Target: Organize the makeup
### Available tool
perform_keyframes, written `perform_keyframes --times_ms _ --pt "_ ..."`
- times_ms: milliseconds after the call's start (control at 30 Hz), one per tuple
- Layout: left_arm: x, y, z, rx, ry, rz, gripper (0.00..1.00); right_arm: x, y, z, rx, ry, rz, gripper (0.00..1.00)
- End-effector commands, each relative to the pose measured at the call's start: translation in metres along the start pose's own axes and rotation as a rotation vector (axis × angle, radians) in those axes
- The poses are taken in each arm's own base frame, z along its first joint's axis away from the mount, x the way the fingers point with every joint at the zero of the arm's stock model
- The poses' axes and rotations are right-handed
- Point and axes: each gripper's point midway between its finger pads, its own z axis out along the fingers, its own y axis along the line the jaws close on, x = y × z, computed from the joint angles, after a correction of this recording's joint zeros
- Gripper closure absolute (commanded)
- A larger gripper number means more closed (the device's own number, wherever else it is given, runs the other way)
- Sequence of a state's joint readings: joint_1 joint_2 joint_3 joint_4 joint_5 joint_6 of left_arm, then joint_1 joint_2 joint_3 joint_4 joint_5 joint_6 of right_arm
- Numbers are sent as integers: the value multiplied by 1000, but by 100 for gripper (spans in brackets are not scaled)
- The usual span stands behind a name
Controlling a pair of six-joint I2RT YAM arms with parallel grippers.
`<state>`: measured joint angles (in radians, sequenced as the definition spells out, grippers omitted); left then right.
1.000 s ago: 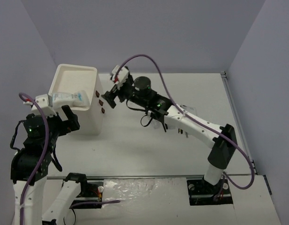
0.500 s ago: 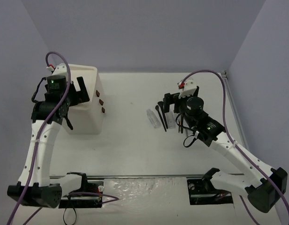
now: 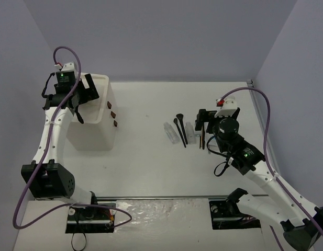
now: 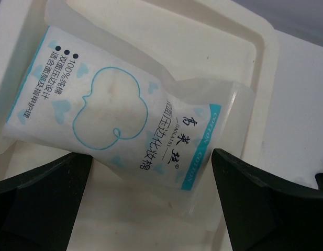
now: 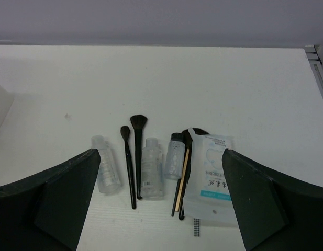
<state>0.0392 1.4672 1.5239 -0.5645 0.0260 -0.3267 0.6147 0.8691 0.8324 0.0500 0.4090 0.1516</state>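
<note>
Second packet (image 5: 209,175) is lying flat on the table (image 3: 145,157), well apart from the white box (image 3: 93,133), on the side its drawer knobs (image 3: 113,114) are facing. It is sitting at the end of the makeup row farthest from the box, touching or just overlapping the brown stick (image 5: 184,172). Running back toward the box: three clear tubes (image 5: 153,175) with two black brushes (image 5: 136,151) between them. All long axes are lying roughly parallel, pointing away from the right wrist camera.

Right gripper (image 5: 160,157) is hovering over the row, jaws spread wide, holding nothing. The jaw line is crossing those long axes, so a closing would be taking an item across its narrow width. The middle tube is sitting on the jaw centre. The packet is lying off toward the finger farther from the box, so a sideways shift away from the box looks needed first.

First packet (image 4: 119,125) is resting diagonally in the tray (image 4: 255,47) on top of the box. Left gripper (image 4: 152,154) is hanging above it, jaws apart, pinching nothing. It is working at the box, so the right arm is clearly the nearer one to the row.
</note>
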Motion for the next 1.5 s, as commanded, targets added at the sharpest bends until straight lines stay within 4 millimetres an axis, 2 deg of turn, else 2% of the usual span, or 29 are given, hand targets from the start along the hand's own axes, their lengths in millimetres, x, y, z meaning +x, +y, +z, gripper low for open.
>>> perform_keyframes --times_ms 0,100,233,300,367,433,500,567,667,700,767,833,1033,1167,1200,1267,1300,1400,1467 --pt "-49 -18 6 63 -137 -57 3 5 -9 11 80 6 33 0" --pt "-55 -20 16 67 -145 -85 3 14 -13 15 112 31 44 0" --pt "-61 -26 10 89 -146 -104 3 33 -23 22 162 96 50 0" --pt "-67 -29 -4 105 -173 -108 3 47 -32 30 201 141 70 1" --pt "-76 -31 -28 125 -212 -105 3 76 -41 35 240 239 84 3" --pt "-79 -33 -48 145 -232 -98 3 97 -51 42 271 301 109 6" --pt "-84 -36 -77 171 -274 -84 3 118 -64 50 313 363 128 7" --pt "-81 -37 -95 186 -290 -56 3 135 -68 57 331 412 137 10" --pt "-63 -34 -114 199 -268 -30 3 154 -71 67 359 457 139 22" --pt "-60 -34 -126 209 -281 -29 3 162 -73 72 370 474 146 24" --pt "-48 -36 -133 234 -264 -29 3 168 -74 79 376 478 157 29" --pt "-20 -41 -134 287 -213 -25 3 175 -76 89 390 483 153 34" --pt "17 -45 -154 352 -165 -15 3 194 -86 99 447 518 107 53" --pt "26 -45 -160 367 -154 -14 3 201 -91 101 470 528 87 68" --pt "28 -45 -160 369 -147 -14 3 200 -93 101 476 526 72 80" --pt "31 -47 -160 380 -135 -17 3 191 -95 98 488 504 42 94" --pt "31 -49 -160 389 -131 -21 3 185 -94 96 488 487 27 99" --pt "29 -58 -165 442 -127 -40 3 147 -79 91 450 398 -28 100" --pt "28 -71 -170 493 -120 -46 3 118 -51 86 375 333 -103 100"
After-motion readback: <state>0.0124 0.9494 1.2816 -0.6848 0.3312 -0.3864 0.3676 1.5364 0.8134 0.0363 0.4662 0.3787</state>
